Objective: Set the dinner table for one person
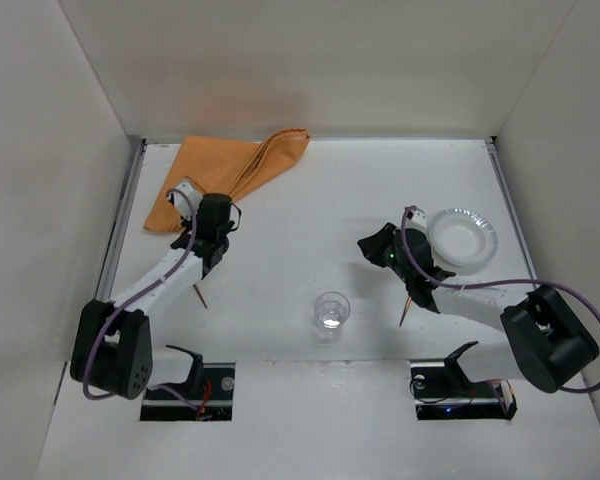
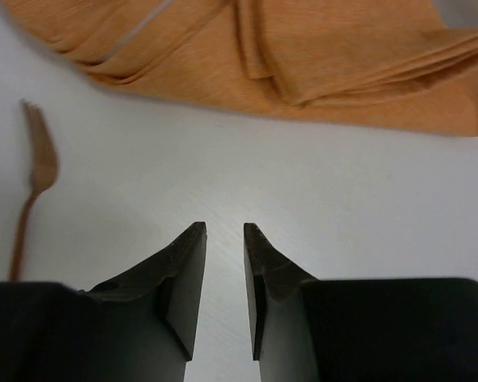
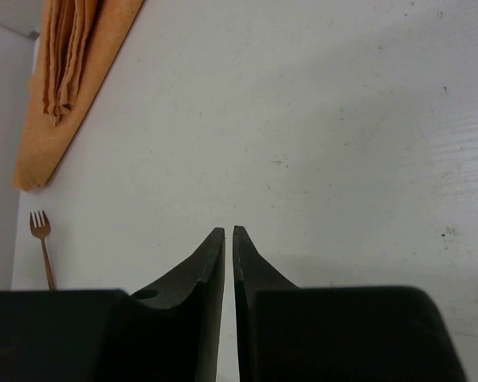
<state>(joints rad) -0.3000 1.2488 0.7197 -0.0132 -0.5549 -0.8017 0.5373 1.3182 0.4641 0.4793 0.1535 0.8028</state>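
glass (image 1: 331, 310) and plate (image 1: 463, 237) only overhead, fork (image 2: 38, 163) tines only in wrist views, left gripper (image 2: 225, 231) barely parted, right gripper (image 3: 229, 232) closed, both empty

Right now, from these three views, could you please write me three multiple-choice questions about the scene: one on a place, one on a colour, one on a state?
1. Where does the white plate lie on the dinner table?
A. at the far left corner
B. on the right side, beside the right arm
C. under the cloth

2. What colour is the cloth?
A. orange
B. blue
C. green

3. How do the jaws of the right gripper stand?
A. wide open
B. clamped on a fork
C. nearly together, holding nothing

Answers:
1 B: the top view shows the plate just beyond the right arm.
2 A: the cloth is orange in all three views.
3 C: the right wrist view shows only a thin slit between the jaws, with nothing in it.
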